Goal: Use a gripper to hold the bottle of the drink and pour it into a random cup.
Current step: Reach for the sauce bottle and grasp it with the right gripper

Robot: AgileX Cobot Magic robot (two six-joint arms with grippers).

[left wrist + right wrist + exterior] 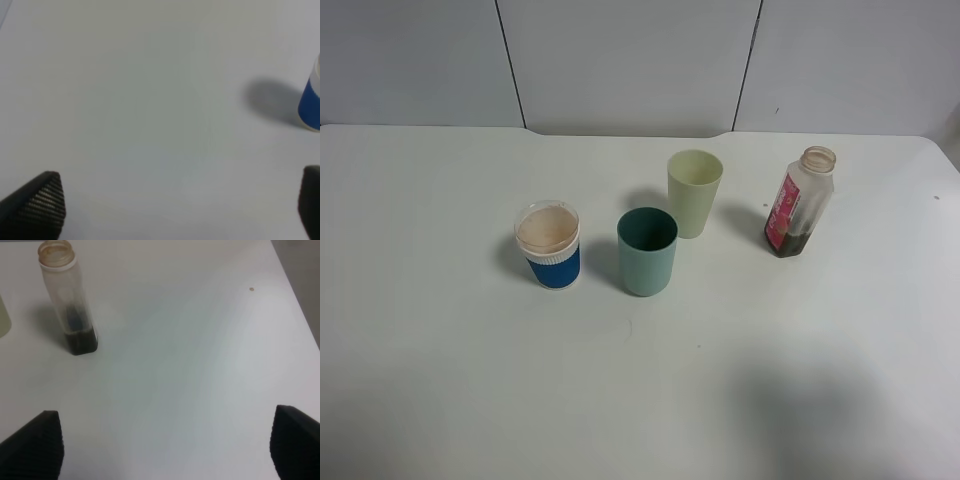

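The bottle (798, 205) stands upright and capless at the right of the table, red-pink label on its side, with a little dark brown drink (790, 243) at its bottom. Left of it stands the pale yellow-green cup (694, 192), empty as far as I can see. Neither arm shows in the exterior high view. In the right wrist view my right gripper (167, 440) is open, jaws wide apart over bare table, with the bottle (70, 300), its drink (80, 342) and a sliver of the cup (2, 317) well ahead. My left gripper (175, 205) is open and holds nothing.
A teal-green cup (647, 252) stands just in front of the yellow-green one. A blue-and-white cup (549, 245) with a pale filling stands left of it and shows in the left wrist view (312, 97). The white table (470, 380) has its right edge (300, 300) past the bottle.
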